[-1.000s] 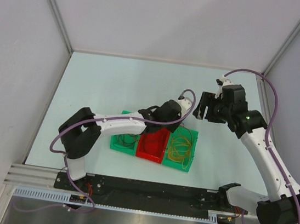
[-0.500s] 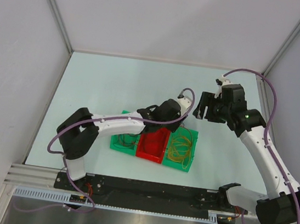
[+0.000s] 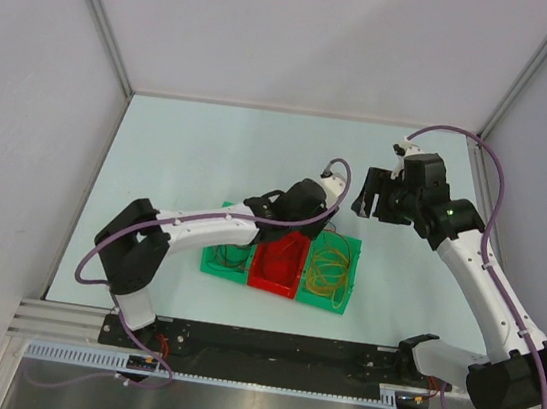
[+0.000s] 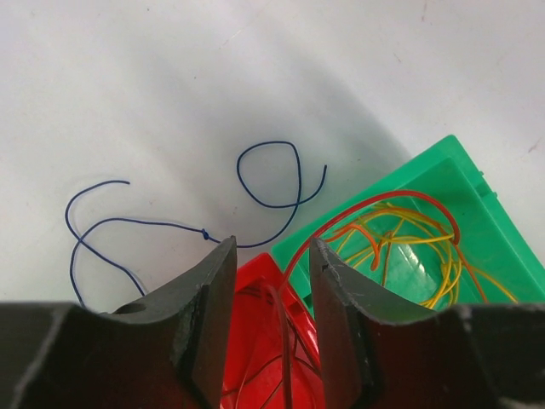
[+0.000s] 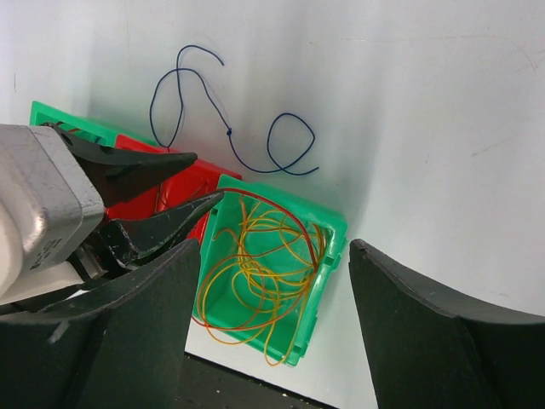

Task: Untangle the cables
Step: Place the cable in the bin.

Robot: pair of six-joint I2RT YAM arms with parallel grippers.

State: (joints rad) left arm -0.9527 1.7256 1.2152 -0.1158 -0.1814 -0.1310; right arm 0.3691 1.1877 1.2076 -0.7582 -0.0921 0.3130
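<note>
Pale, matt table (image 3: 211, 146) is seen stretching between white walls, and near its front edge three open plastic bins are lined up side by side: the left green bin (image 3: 213, 262), the red bin (image 3: 274, 286) in the middle, the right green bin (image 5: 330, 264). And the left gripper (image 4: 271, 249) is found low over the red bin's far rim, its black fingers parted by a narrow gap. Nothing is seen pinched between them. Just beyond the fingertips, a thin blue cable (image 5: 230, 131) is laid out on the bare table, outside the bins, curled into open loops with a small knot about midway along it. Over in the right green bin, a bundle of yellow-orange cables (image 5: 260, 268) is coiled, and a thin red cable (image 4: 400, 194) is arched over that coil, one end led down into the red bin beneath the left gripper's gap. Tangled thin wires (image 3: 232, 255) are heaped in the left green bin, their colours too fine to be told from above. The right gripper (image 5: 273, 249) is held up off the table near the right green bin, jaws spread wide, nothing between them.
</note>
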